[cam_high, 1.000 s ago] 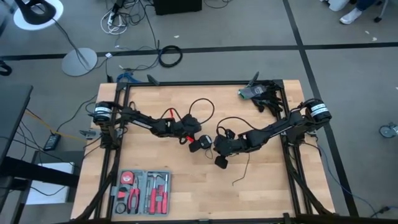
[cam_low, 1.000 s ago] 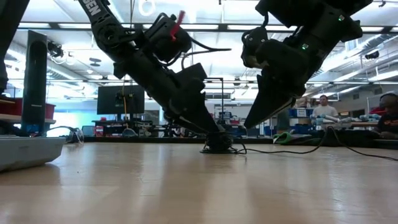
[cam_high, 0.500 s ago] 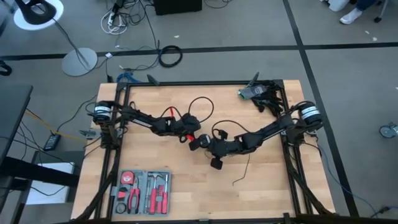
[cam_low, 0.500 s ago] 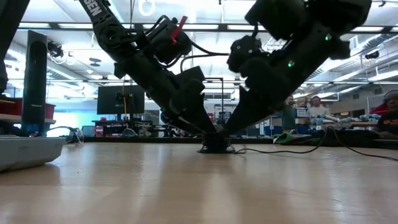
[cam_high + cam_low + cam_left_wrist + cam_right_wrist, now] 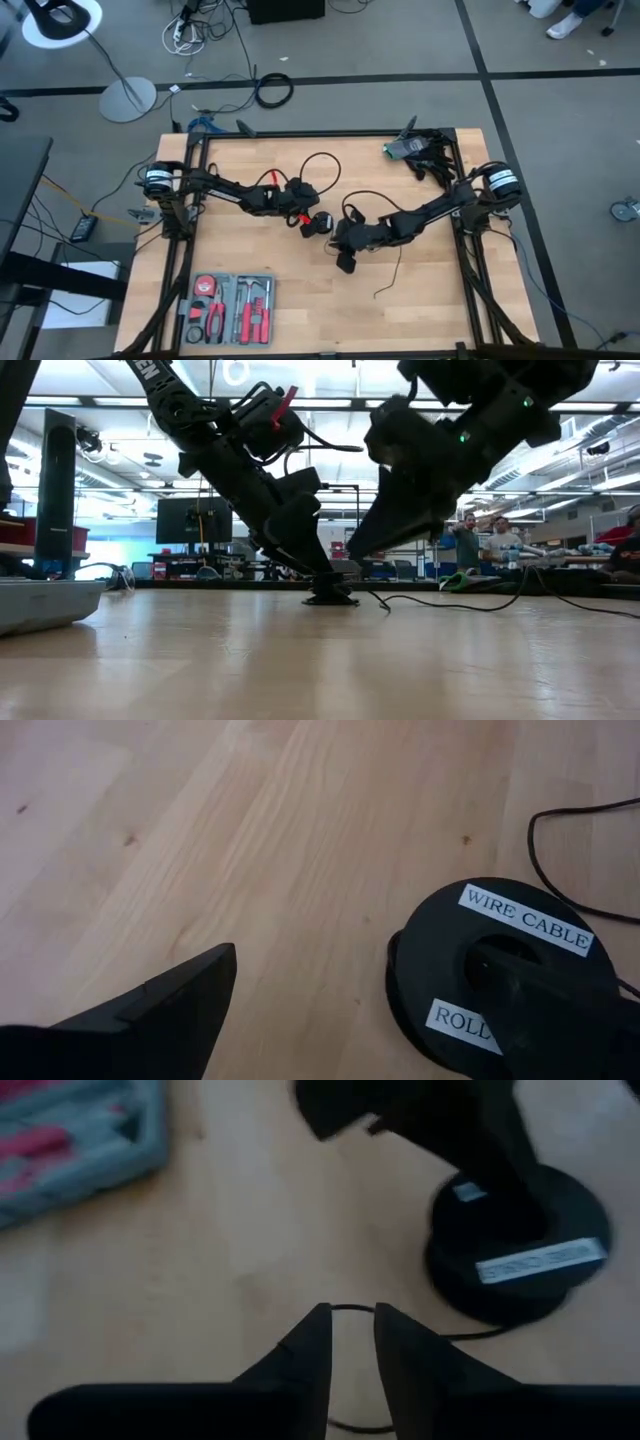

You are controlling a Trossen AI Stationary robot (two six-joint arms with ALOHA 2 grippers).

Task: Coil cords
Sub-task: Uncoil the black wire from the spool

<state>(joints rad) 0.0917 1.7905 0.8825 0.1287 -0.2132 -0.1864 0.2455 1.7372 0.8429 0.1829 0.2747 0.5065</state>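
The cord is a thin black wire (image 5: 395, 270) ending in a round black disc (image 5: 318, 224) that lies flat at the table's middle; white labels show on the disc (image 5: 500, 970). My left gripper (image 5: 355, 955) stands wide open at the disc, one finger over it and the other over bare wood. My right gripper (image 5: 350, 1315) slants down just to the right of the disc (image 5: 520, 1250), its fingers a narrow gap apart. The wire (image 5: 350, 1308) runs across right at the fingertips. My left gripper has the tip of one finger (image 5: 540, 1010) on the disc's centre hole (image 5: 490, 952), coming slanting down from the table's left. Its other finger touches nothing. The disc lies flat on the table. My right gripper has the wire at its fingertips; whether they touch it I cannot tell.
A grey tool case (image 5: 228, 308) with red-handled tools lies near the front left edge. A dark object (image 5: 405, 150) sits at the far right corner. People (image 5: 465, 545) stand in the room beyond the table. Bare wood lies to the front right.
My right gripper has gone toward the table's left, closer to the disc, and has tipped up a little. The disc has slid a little toward the table's left under my left finger.
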